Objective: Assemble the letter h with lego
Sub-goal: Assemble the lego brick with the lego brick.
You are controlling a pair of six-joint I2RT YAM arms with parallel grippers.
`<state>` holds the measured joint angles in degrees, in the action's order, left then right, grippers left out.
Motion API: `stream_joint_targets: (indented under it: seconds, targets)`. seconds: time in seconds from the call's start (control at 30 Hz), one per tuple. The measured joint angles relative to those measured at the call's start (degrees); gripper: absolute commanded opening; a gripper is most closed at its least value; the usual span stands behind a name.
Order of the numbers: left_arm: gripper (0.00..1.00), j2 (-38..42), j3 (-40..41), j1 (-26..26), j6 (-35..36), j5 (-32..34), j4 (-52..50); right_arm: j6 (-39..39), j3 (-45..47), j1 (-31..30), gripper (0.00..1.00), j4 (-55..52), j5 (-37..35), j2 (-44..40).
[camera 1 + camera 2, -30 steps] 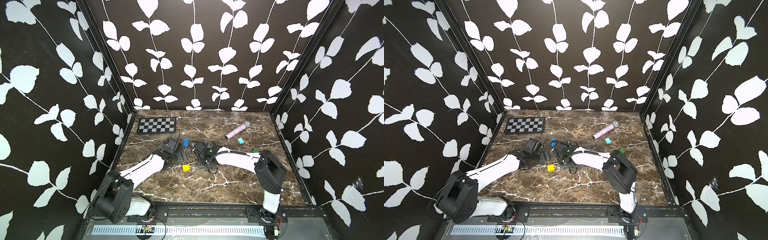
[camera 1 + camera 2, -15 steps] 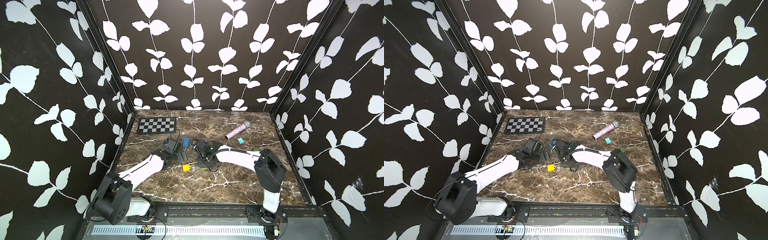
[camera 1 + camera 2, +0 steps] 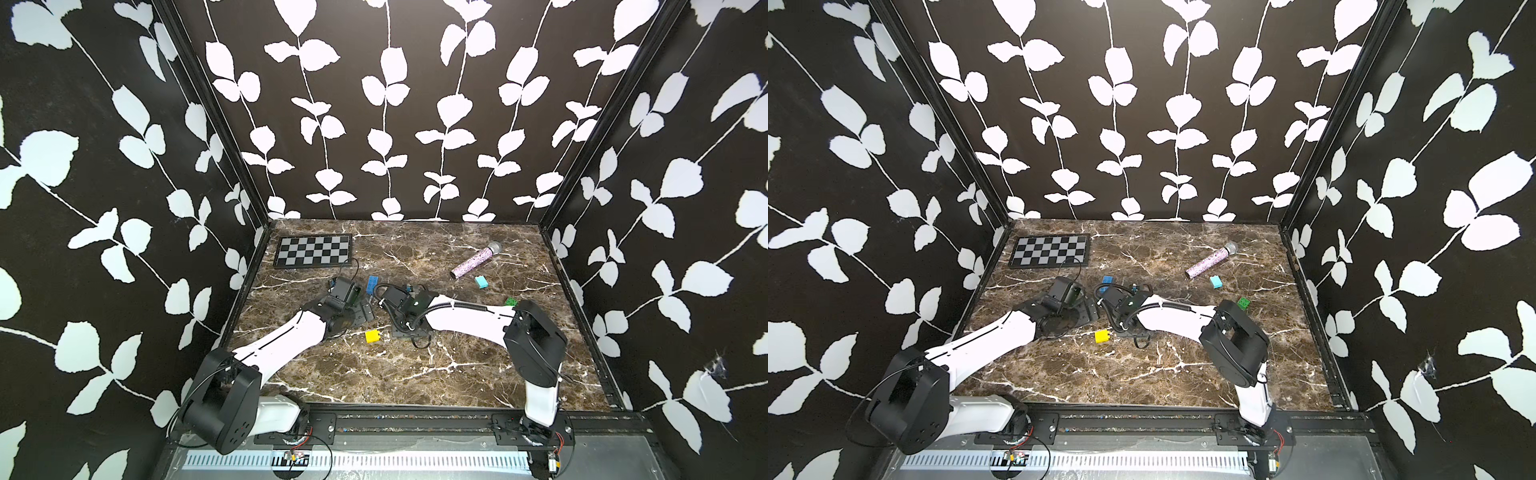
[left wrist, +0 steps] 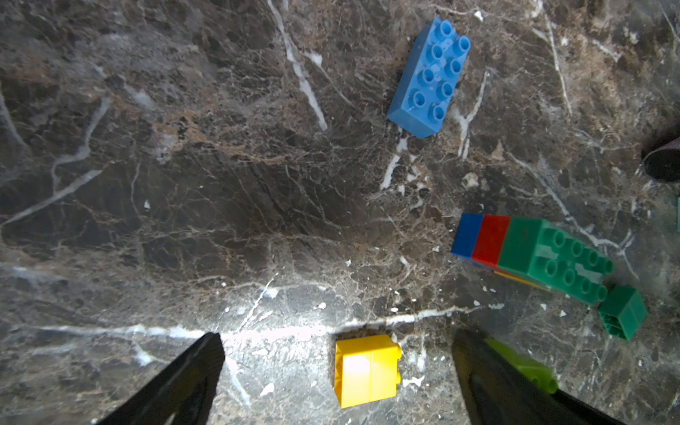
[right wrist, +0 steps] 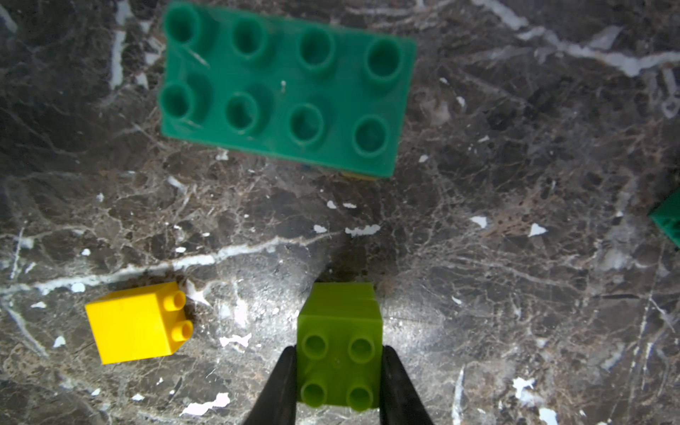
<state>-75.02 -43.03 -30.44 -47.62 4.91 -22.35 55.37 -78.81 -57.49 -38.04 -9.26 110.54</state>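
One lime brick (image 5: 340,331) is pinched in the right gripper (image 5: 339,351). The pads press flat on two opposite side walls and the four studs face the wrist. Whether it touches the marble I cannot tell. It should be light, rigid and hollow. Its glossy walls could slip or twist under an off-centre squeeze, so those flat sides are the right place to hold it, never the studs.

Just beside that hand a yellow brick (image 5: 136,323) lies tipped on its side. It lies between the spread fingertips of the left gripper (image 4: 336,336), which holds nothing. It would need righting, or a grip across its smooth faces.

Ahead of the right fingertips stands a stack topped by a dark green eight-stud brick (image 5: 287,88). Mating onto it probably calls for a square, firm press, or the stack may tip.

Further ahead of the left gripper a blue brick (image 4: 428,77) lies studs up.

Well away from both hands, in a top view, sits a light blue brick (image 3: 481,282).
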Motion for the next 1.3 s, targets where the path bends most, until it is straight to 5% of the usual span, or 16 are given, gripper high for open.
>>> stream_joint_targets:
  seconds: [0.47,0.73,0.8,1.03,1.3]
  targets:
    - [0.99,0.0,0.0,0.0,0.0,0.0,0.0,-6.8,4.2,1.4,0.15,2.9,5.9,-2.6]
    - [0.99,0.0,0.2,0.0,0.0,0.0,0.5,-7.6,3.4,1.4,0.22,1.8,5.6,-1.7]
    - [0.99,0.0,0.2,0.0,0.0,0.0,0.5,-8.2,2.8,1.4,0.29,0.7,5.6,-1.1]
    - [0.99,0.1,0.7,0.0,0.0,0.0,1.5,-9.5,5.7,1.4,0.77,-2.2,7.2,-0.5]
    - [0.99,0.9,1.2,0.1,0.1,0.0,1.9,-10.2,5.9,1.4,0.99,-3.1,9.6,-1.0]
